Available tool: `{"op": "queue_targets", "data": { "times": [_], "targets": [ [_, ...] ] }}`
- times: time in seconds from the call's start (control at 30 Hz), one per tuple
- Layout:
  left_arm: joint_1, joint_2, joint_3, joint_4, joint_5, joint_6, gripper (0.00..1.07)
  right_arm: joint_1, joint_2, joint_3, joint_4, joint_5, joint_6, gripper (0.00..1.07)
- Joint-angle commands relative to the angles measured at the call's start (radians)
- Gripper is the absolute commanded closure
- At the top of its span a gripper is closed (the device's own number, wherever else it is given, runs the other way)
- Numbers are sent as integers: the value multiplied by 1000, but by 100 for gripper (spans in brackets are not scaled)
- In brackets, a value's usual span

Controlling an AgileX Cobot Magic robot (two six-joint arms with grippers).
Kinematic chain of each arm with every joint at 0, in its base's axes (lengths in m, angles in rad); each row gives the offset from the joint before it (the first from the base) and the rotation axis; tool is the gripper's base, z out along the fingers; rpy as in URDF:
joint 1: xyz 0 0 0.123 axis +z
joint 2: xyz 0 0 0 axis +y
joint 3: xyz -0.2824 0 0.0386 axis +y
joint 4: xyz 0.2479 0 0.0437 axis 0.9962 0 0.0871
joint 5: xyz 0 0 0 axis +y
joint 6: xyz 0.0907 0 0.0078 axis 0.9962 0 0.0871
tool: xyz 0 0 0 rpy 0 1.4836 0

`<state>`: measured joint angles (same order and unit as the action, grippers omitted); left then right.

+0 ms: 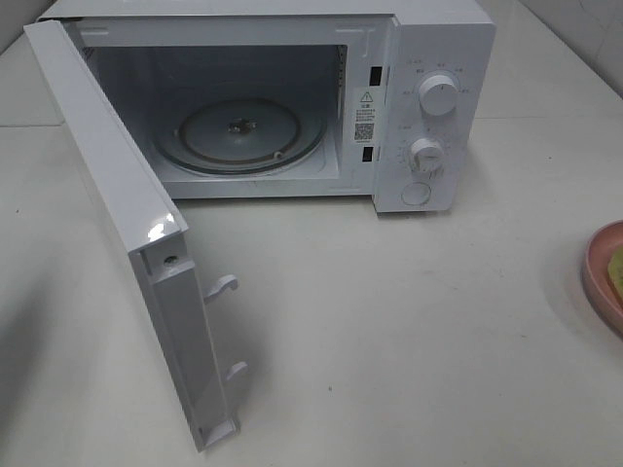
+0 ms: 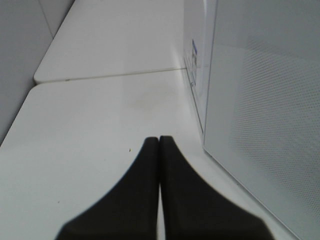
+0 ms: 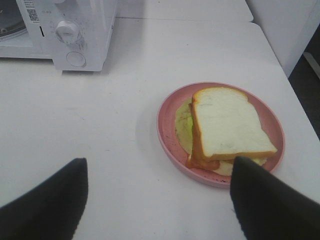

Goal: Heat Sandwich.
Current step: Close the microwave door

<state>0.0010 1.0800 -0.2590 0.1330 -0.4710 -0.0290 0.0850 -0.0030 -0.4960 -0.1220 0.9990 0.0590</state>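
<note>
The white microwave (image 1: 292, 97) stands at the back of the table with its door (image 1: 127, 243) swung wide open and the glass turntable (image 1: 238, 131) bare inside. The sandwich (image 3: 227, 130), white bread over a pale green layer, lies on a round pink plate (image 3: 167, 127); in the high view only a sliver of sandwich (image 1: 616, 268) and plate (image 1: 599, 277) shows at the right edge. My right gripper (image 3: 160, 192) is open, hanging just short of the plate. My left gripper (image 2: 159, 142) is shut on nothing, low over the table beside the outer face of the door (image 2: 265, 125).
The microwave's two dials (image 1: 438, 95) and round button (image 1: 416, 193) face the front right. Two door latch hooks (image 1: 222, 287) stick out from the open door's edge. A seam between table slabs (image 2: 110, 77) runs ahead of the left gripper.
</note>
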Motion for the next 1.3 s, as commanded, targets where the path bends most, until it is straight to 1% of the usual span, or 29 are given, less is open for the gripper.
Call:
{"op": "queue_targets", "data": {
  "times": [0.03, 0.1, 0.13, 0.17, 0.27, 0.3, 0.33, 0.4, 0.43, 0.5, 0.57, 0.6, 0.63, 0.7, 0.73, 0.77, 0.87, 0.9, 0.97, 1.03, 1.07, 1.13, 1.2, 1.23, 1.27, 1.3],
  "targets": [
    [-3, 55, 1, 106, -118, -86, 107, -4, -29, 2, 2, -2, -7, 32],
    [-3, 89, -1, 161, -175, -147, 107, -4, -29, 2, 2, -2, -7, 32],
    [-3, 89, -1, 161, -175, -147, 107, -4, -29, 2, 2, -2, -7, 32],
    [-3, 130, -1, 219, -237, -183, 107, -4, -29, 2, 2, -2, -7, 32],
    [-3, 193, -2, 286, -334, -214, 107, -4, -29, 2, 2, -2, -7, 32],
    [-3, 193, -2, 286, -334, -214, 107, -4, -29, 2, 2, -2, -7, 32],
    [-3, 238, -13, 329, -375, -229, 107, -4, -29, 2, 2, -2, -7, 32],
    [-3, 273, -31, 371, -390, -260, 107, -4, -29, 2, 2, -2, -7, 32],
    [-13, 302, -50, 393, -391, -290, 107, -4, -29, 2, 2, -2, -7, 32],
    [-24, 312, -56, 391, -391, -296, 107, -4, -29, 2, 2, -2, -7, 32],
    [-50, 329, -64, 386, -391, -292, 107, -4, -29, 2, 2, -2, -7, 32],
    [-50, 329, -64, 386, -391, -292, 107, -4, -29, 2, 2, -2, -7, 32],
    [-81, 345, -72, 373, -391, -277, 107, -4, -29, 2, 2, -2, -7, 32],
    [-118, 366, -80, 347, -391, -254, 107, -4, -29, 2, 2, -2, -7, 32],
    [-149, 382, -87, 316, -391, -236, 107, -4, -29, 2, 2, -2, -7, 32],
    [-149, 382, -87, 316, -391, -236, 107, -4, -29, 2, 2, -2, -7, 32],
    [-194, 405, -99, 253, -386, -211, 107, -4, -29, 2, 2, -2, -7, 32],
    [-222, 420, -109, 212, -388, -200, 107, -4, -29, 2, 2, -2, -7, 32],
    [-238, 427, -117, 194, -385, -194, 107, -4, -29, 2, 2, -2, -7, 32],
    [-288, 452, -139, 158, -382, -178, 107, -4, -29, 2, 2, -2, -7, 32],
    [-288, 452, -139, 158, -382, -178, 107, -4, -29, 2, 2, -2, -7, 32],
    [-313, 467, -152, 136, -381, -169, 107, -4, -29, 2, 2, -2, -7, 32],
    [-354, 485, -168, 81, -380, -149, 107, -4, -29, 2, 2, -2, -7, 32],
    [-354, 485, -168, 81, -380, -149, 107, -4, -29, 2, 2, -2, -7, 32],
    [-369, 492, -173, 62, -380, -140, 107, -4, -29, 2, 2, -2, -7, 32],
    [-395, 503, -182, 26, -380, -123, 107, -4, -29, 2, 2, -2, -6, 32]
  ]
}}
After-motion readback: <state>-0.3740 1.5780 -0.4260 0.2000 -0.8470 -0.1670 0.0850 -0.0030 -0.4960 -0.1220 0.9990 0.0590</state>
